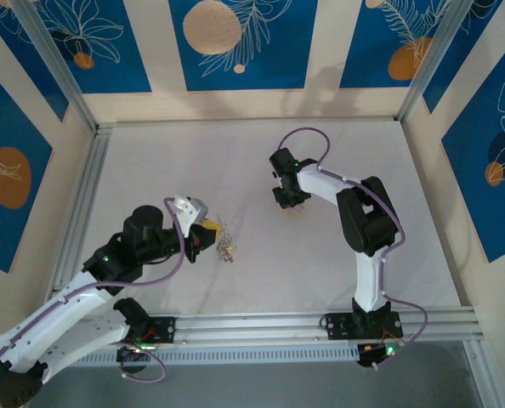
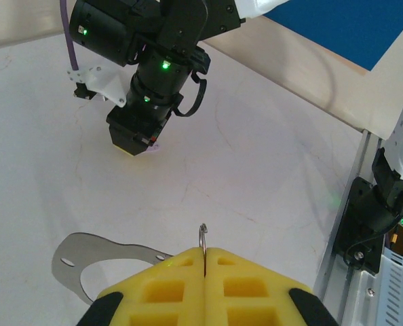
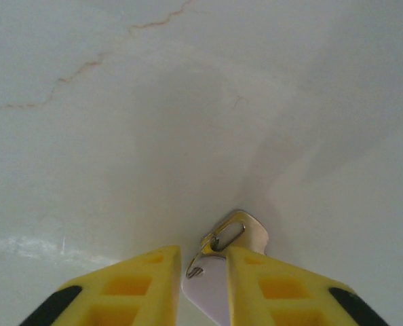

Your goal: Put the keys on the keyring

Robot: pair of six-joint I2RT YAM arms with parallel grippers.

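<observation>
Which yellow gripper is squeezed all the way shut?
The left gripper: its fingers meet, pinching a thin wire ring. The right gripper has a gap, a pale lilac tag inside it.

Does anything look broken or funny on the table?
Just one thing: a thin brownish wiggly line runs across the white tabletop, past the right gripper. It could be a crack or only a stain. Nothing looks spilled.
</observation>
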